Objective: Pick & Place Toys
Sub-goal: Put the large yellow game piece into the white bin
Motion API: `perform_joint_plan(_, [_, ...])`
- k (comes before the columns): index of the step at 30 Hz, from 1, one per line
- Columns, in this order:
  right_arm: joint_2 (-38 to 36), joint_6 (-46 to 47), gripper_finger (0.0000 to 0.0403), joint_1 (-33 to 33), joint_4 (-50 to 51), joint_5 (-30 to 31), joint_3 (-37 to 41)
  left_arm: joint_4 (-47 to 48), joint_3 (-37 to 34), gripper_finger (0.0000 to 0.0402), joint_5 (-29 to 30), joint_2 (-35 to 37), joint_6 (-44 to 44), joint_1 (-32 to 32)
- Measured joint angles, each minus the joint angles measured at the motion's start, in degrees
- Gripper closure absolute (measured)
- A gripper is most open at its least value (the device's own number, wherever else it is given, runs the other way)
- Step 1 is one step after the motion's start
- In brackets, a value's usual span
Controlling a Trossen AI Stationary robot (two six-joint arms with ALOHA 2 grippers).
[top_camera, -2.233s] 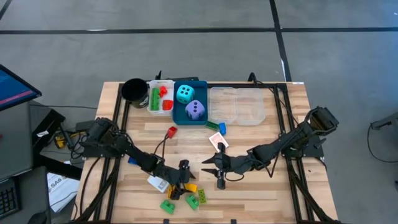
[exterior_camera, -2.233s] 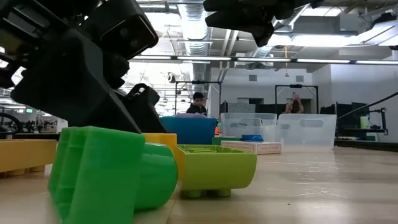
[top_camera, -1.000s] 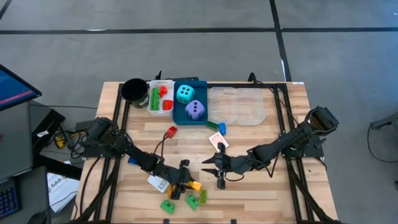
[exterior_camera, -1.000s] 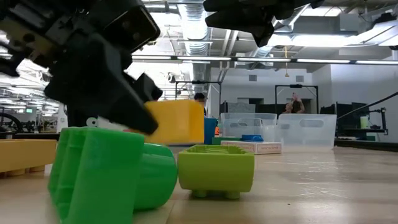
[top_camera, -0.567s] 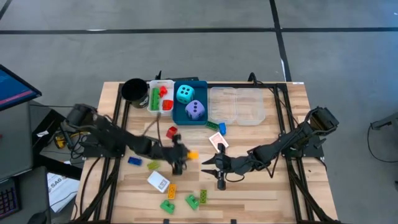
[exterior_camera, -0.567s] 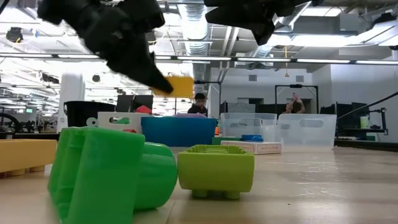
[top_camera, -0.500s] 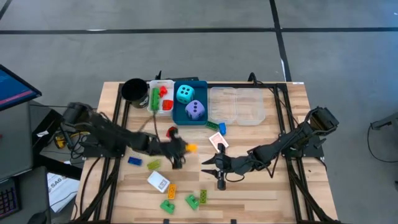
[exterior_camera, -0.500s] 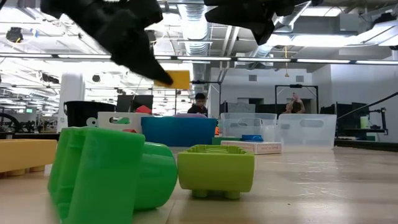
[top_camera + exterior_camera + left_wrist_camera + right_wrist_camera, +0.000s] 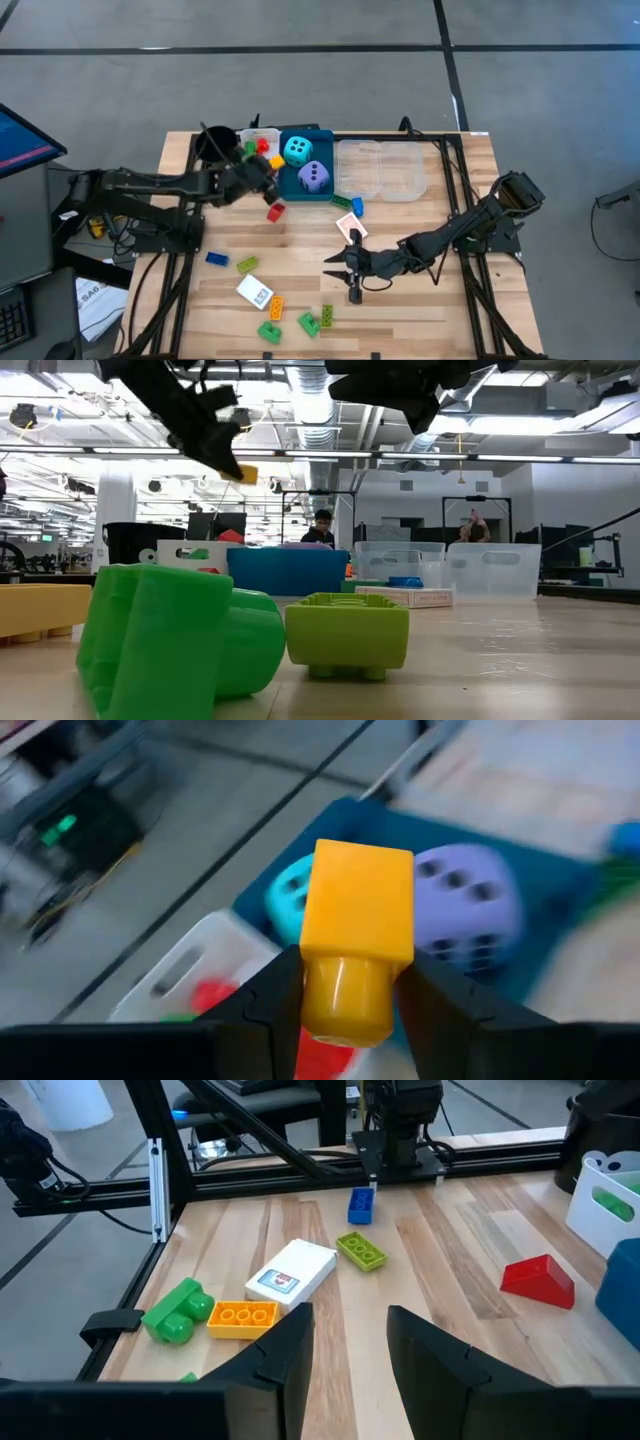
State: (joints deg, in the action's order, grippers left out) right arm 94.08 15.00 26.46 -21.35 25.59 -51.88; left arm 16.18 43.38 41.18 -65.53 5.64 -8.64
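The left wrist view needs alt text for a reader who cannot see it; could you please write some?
The left gripper holds a yellow-orange brick between its two dark fingers, above the trays. Below it, a cyan die and a purple die sit in a blue tray, with a white tray holding a red piece beside it.

table: pale wood planks, matt | bricks: glossy smooth plastic | dice: matt foam | arms: dark matt

The white tray is blurred and cut off; its red and green contents cannot be identified.
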Motion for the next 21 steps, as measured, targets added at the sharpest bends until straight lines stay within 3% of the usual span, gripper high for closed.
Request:
perform_joint_plan(6, [0.00, 0.41, 0.0277, 0.04, 1.71, 0.00, 0.00, 3.80, -0.09, 0.0274, -0.56, -2.47, 2.43, -7.93])
perform_joint_plan(13, [2.81, 7.73, 0.0277, 0.49, 4.35, 0.79, 0.12, 4.94, -0.07, 0.0269, -0.60, -7.54, 2.35, -13.14])
perform_joint_plan(21, [12.52, 7.11, 0.0277, 1.75, -12.97, 2.80, -0.02, 3.95, -0.07, 0.0226, -0.61, -11.32, 3.77, -15.50])
